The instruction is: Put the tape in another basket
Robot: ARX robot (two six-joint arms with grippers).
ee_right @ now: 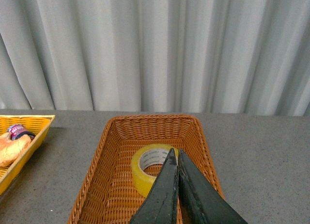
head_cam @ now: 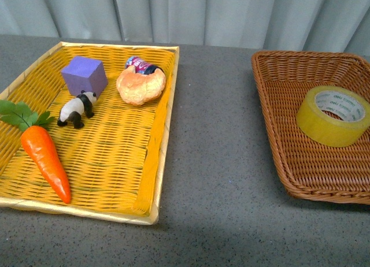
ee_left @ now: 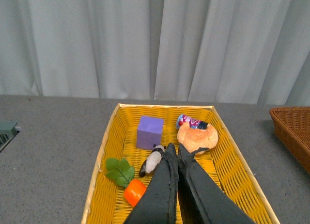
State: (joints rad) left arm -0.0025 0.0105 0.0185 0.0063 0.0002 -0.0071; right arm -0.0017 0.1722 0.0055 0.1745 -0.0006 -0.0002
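Brown wicker forms the basket [head_cam: 277, 93] at the worktop's right edge in the front view, with the tape [head_cam: 333, 115] lying flat inside; a yellow tray [head_cam: 156, 163] toward the left holds a carrot [head_cam: 45, 160]. The left wrist view shows the left gripper [ee_left: 175, 149] pressed together above that tray. The right wrist view shows the right gripper [ee_right: 175, 155] likewise closed, empty, above the tape [ee_right: 145, 168].

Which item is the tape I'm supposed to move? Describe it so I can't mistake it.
Look at the brown wicker basket on the right of the grey table. The tape is the only thing in it: a wide yellowish translucent roll with a white printed core, lying flat.
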